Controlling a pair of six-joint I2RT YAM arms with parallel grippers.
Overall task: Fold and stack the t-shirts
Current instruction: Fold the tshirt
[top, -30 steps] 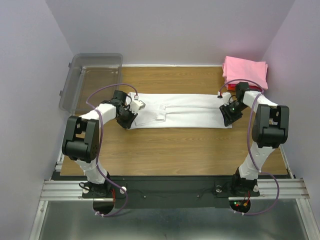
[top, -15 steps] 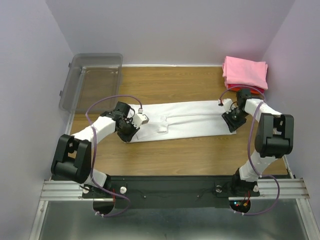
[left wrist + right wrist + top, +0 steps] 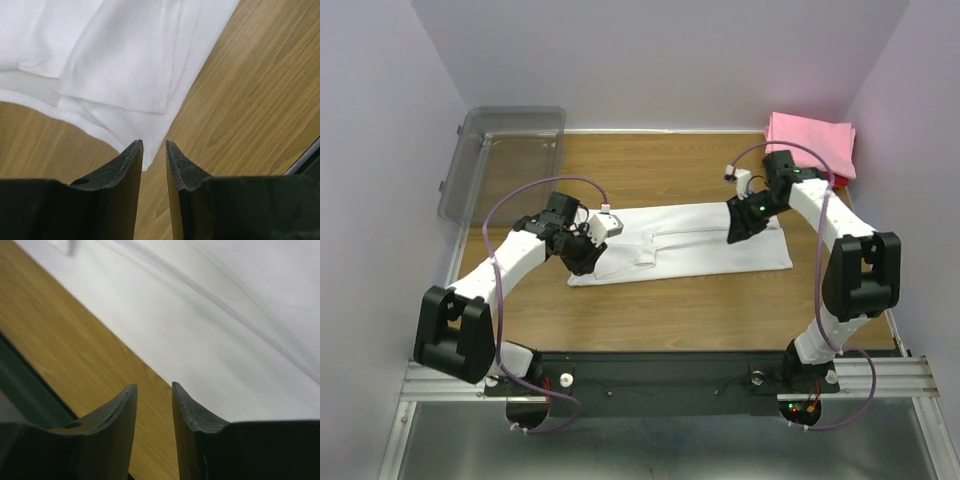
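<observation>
The white t-shirt (image 3: pixel 690 245) lies folded into a long strip across the middle of the wooden table (image 3: pixel 670 315). My left gripper (image 3: pixel 582 260) is low at the strip's left end. In the left wrist view the shirt's corner (image 3: pixel 125 60) lies just ahead of the left gripper (image 3: pixel 152 142), whose jaws are slightly apart and empty. My right gripper (image 3: pixel 736 230) hovers over the strip's right part. In the right wrist view the right gripper (image 3: pixel 152 385) is slightly open and empty above the cloth (image 3: pixel 225 330). The folded pink t-shirt (image 3: pixel 812 140) sits at the back right. The red t-shirt peeks out from under it.
A clear grey plastic bin (image 3: pixel 510 150) stands at the back left corner. Purple walls close in the table on three sides. The arm bases and a black rail run along the near edge.
Both grippers have let go of the white shirt's ends. The strip has shifted slightly nearer. My right gripper has lifted and moved left over the shirt; my left has drawn back slightly.
</observation>
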